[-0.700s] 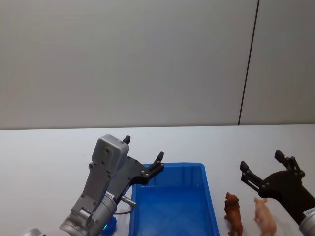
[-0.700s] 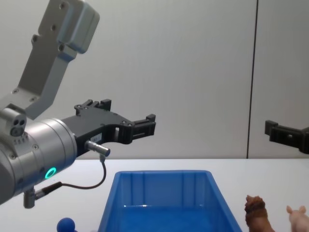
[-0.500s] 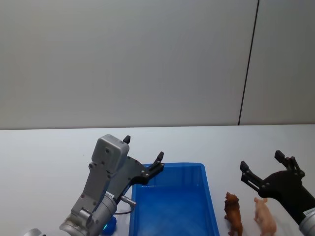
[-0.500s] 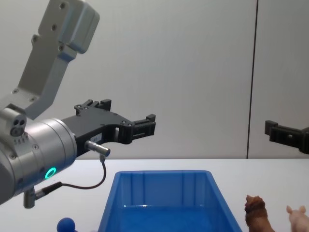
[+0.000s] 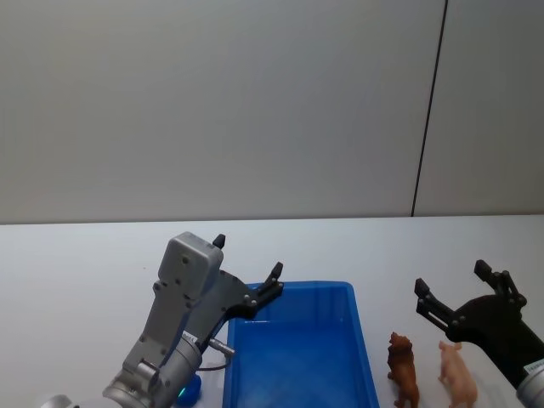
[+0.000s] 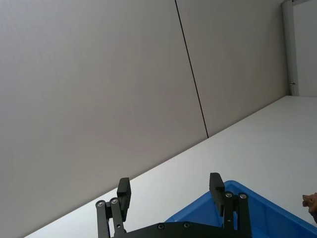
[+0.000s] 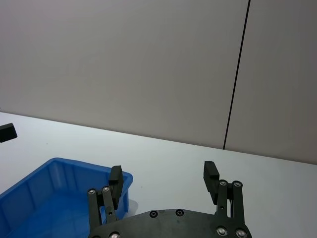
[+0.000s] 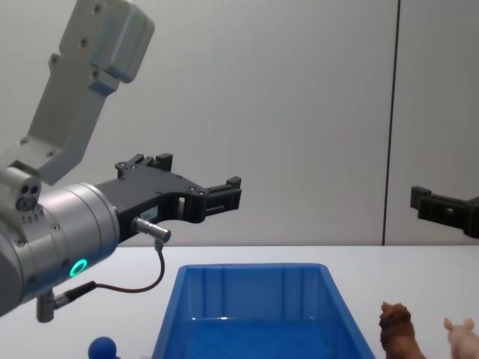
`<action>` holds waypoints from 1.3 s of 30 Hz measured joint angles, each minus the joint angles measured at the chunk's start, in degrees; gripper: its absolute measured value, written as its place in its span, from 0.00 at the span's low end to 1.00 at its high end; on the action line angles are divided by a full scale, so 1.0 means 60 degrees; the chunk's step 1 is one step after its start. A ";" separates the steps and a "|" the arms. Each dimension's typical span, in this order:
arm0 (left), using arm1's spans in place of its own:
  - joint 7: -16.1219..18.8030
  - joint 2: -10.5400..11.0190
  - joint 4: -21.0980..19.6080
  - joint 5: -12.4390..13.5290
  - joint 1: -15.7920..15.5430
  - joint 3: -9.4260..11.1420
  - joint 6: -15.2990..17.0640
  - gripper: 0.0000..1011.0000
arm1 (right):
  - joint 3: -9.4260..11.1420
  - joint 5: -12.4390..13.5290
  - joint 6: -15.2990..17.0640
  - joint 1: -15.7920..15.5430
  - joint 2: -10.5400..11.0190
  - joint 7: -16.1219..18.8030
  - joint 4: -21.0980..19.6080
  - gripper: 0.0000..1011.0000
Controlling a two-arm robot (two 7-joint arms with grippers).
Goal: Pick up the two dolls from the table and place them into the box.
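Nothing has moved over the last half second. Both arms hold the same pose and both dolls stand where they were, so I judge that the pick has not begun and the whole task is still ahead of me.

My left hand (image 5: 247,257) hangs over the far left corner of the box (image 5: 319,286), fingers spread and empty. My right hand (image 5: 451,277) is raised to the right of the box, also spread wide with nothing in it, above and a little beyond the dolls.

Two dolls, both on the bench (image 5: 85,255) outside the box: the lion doll (image 5: 404,370) stands just beside the box's right wall, and the pig doll (image 5: 457,374) stands on its far side, farther from the box. There is one box, with nothing in the part I can see. One blue ball (image 8: 102,348) lies left of the box, and I'll leave it alone.
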 joint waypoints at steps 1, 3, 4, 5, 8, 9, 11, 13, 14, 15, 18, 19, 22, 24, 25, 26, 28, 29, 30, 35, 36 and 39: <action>0.0000 0.0000 0.0000 0.0001 0.0000 0.0000 0.0000 0.99 | 0.0000 0.0000 0.0000 0.0001 0.0000 0.0001 0.0000 0.99; 0.0001 0.0000 0.0000 0.0001 0.0000 0.0000 0.0000 0.99 | 0.0000 0.0000 0.0000 0.0000 0.0000 0.0001 0.0000 0.99; 0.0000 0.0000 0.0000 0.0000 0.0000 0.0000 0.0000 0.99 | 0.0000 0.0000 0.0000 0.0001 0.0000 0.0001 0.0000 0.99; 0.0000 0.0000 0.0000 0.0000 0.0000 0.0000 0.0000 0.99 | 0.0000 0.0000 0.0000 0.0000 0.0000 0.0001 0.0000 0.99; 0.0000 0.0000 0.0001 0.0000 0.0000 0.0000 0.0000 0.99 | 0.0000 0.0000 0.0000 0.0000 0.0000 0.0001 0.0000 0.99; 0.0001 0.0000 0.0000 0.0000 0.0000 0.0000 0.0001 0.99 | 0.0000 0.0000 0.0000 0.0000 0.0000 0.0001 0.0000 0.99; 0.0001 0.0000 0.0000 0.0001 0.0001 0.0000 0.0000 0.99 | 0.0000 0.0000 -0.0001 0.0000 0.0000 0.0001 0.0000 0.99; 0.0001 0.0000 0.0000 0.0000 0.0000 0.0000 0.0000 0.99 | 0.0000 0.0000 0.0000 0.0000 0.0000 0.0001 0.0000 0.99; 0.0000 0.0000 0.0000 0.0001 0.0001 0.0000 0.0000 0.99 | 0.0000 0.0000 0.0000 0.0000 0.0000 0.0001 0.0000 0.99; 0.0001 0.0000 0.0000 0.0000 0.0000 0.0000 0.0000 0.99 | 0.0000 0.0000 0.0000 0.0000 0.0000 0.0001 0.0000 0.99; 0.0000 0.0000 0.0000 0.0000 0.0000 0.0000 0.0000 0.99 | 0.0000 0.0000 0.0000 0.0000 0.0000 0.0001 0.0000 0.99; 0.0001 0.0000 0.0000 0.0001 0.0000 0.0000 0.0000 0.99 | 0.0000 0.0000 0.0000 0.0000 0.0000 0.0001 0.0000 0.99; 0.0000 0.0000 0.0000 0.0000 0.0000 0.0000 0.0000 0.99 | 0.0000 0.0000 0.0005 -0.0011 -0.0002 -0.0017 -0.0003 0.99; 0.0000 0.0000 0.0000 0.0000 0.0000 0.0001 0.0000 0.99 | 0.0000 -0.0003 0.0031 -0.0038 -0.0007 -0.0071 -0.0012 0.99; 0.0000 0.0000 0.0000 0.0000 0.0000 0.0000 0.0000 0.99 | 0.0000 -0.0003 0.0031 -0.0038 -0.0007 -0.0071 -0.0012 0.99; 0.0001 0.0000 0.0000 0.0000 0.0000 0.0000 0.0001 0.99 | 0.0000 -0.0004 0.0059 -0.0057 -0.0012 -0.0114 -0.0019 0.99; 0.0000 0.0001 0.0000 0.0001 0.0000 0.0000 0.0001 0.99 | 0.0000 -0.0004 0.0101 -0.0082 -0.0020 -0.0176 -0.0031 0.99; 0.0001 0.0000 0.0000 0.0000 0.0000 0.0000 0.0000 0.99 | 0.0000 -0.0004 0.0146 -0.0109 -0.0032 -0.0232 -0.0043 0.99; 0.0001 0.0000 0.0000 0.0000 0.0000 0.0000 0.0001 0.99 | 0.0000 -0.0003 0.0172 -0.0121 -0.0038 -0.0261 -0.0048 0.99; 0.0000 0.0000 0.0000 0.0000 0.0000 0.0000 0.0000 0.99 | -0.0003 0.0053 0.0423 -0.0195 -0.0096 -0.0524 -0.0053 0.99; 0.0000 0.0000 0.0000 0.0000 0.0000 0.0001 0.0000 0.99 | -0.0005 0.0064 0.0459 -0.0203 -0.0106 -0.0563 -0.0053 0.99; 0.0000 0.0001 0.0000 0.0000 0.0000 0.0000 0.0000 0.99 | -0.0010 0.0102 0.0640 -0.0234 -0.0155 -0.0725 -0.0034 0.99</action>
